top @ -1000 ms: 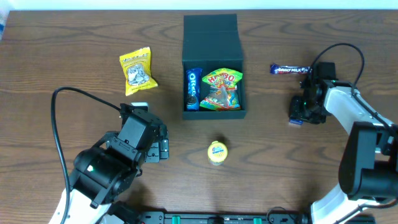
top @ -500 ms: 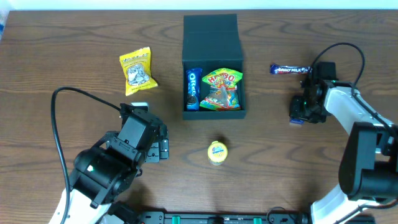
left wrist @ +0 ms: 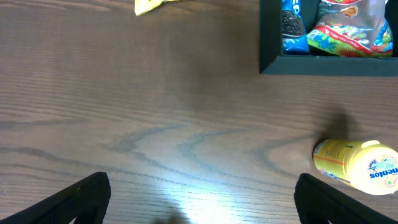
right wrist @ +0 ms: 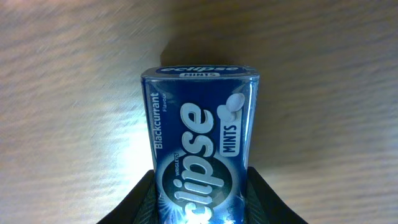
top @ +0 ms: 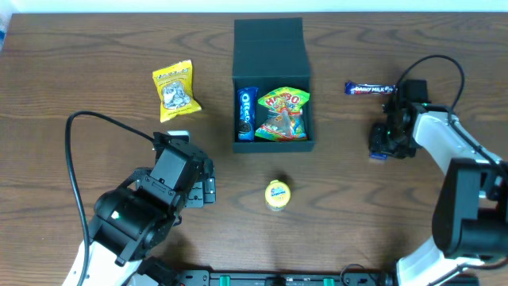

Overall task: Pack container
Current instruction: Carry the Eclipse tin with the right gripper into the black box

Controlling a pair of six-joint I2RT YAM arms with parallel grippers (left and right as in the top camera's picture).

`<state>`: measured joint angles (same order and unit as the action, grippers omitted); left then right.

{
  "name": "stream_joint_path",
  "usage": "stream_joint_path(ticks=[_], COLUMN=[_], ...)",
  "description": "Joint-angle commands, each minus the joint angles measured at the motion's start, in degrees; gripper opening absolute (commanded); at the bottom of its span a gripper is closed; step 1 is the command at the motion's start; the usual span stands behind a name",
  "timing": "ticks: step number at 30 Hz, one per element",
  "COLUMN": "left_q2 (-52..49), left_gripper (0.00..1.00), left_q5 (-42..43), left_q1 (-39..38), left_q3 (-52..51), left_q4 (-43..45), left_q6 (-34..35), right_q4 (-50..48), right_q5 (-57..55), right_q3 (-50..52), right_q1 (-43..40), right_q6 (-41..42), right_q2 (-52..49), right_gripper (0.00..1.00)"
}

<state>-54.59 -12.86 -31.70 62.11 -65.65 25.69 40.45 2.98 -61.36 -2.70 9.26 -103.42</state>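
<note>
The dark teal-black container (top: 271, 56) stands open at the table's centre back, lid flap folded back. Inside lie a blue Oreo pack (top: 246, 112) and a Haribo bag (top: 282, 114); both also show in the left wrist view, the pack (left wrist: 291, 25) and the bag (left wrist: 348, 28). My right gripper (top: 382, 144) is shut on a blue Eclipse mints box (right wrist: 202, 146), low over the table at the right. My left gripper (left wrist: 199, 202) is open and empty over bare wood at the front left. A yellow Mentos tub (top: 277, 195) lies in front of the container, also in the left wrist view (left wrist: 357, 167).
A yellow snack bag (top: 175, 90) lies left of the container. A Dairy Milk chocolate bar (top: 369, 89) lies right of the container, just behind my right arm. A black cable loops from each arm.
</note>
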Motion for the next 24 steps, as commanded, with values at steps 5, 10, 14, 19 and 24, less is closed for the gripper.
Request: stream_joint_path(ticks=[5, 10, 14, 19, 24], left_q2=[0.11, 0.11, 0.11, 0.11, 0.11], left_gripper=[0.95, 0.95, 0.95, 0.95, 0.95], left_q5=[-1.05, -1.05, -1.05, -1.05, -1.05], left_q1=[0.20, 0.20, 0.20, 0.20, 0.20], left_q3=[-0.09, -0.09, -0.09, -0.09, -0.09], left_q4=[-0.17, -0.17, -0.17, -0.17, -0.17], left_q6=[0.46, 0.44, 0.46, 0.46, 0.46], right_q4=[4.17, 8.92, 9.86, 9.31, 9.35], right_q5=[-0.15, 2.78, 7.45, 8.46, 9.35], right_q3=[-0.17, -0.26, -1.07, -4.37, -11.39], right_q1=[2.71, 6.29, 12.52, 21.97, 29.38], right_q6=[2.14, 5.16, 6.54, 10.14, 12.17], right_q2=[13.00, 20.35, 23.52, 22.77, 17.53], right_gripper=[0.01, 0.01, 0.01, 0.02, 0.01])
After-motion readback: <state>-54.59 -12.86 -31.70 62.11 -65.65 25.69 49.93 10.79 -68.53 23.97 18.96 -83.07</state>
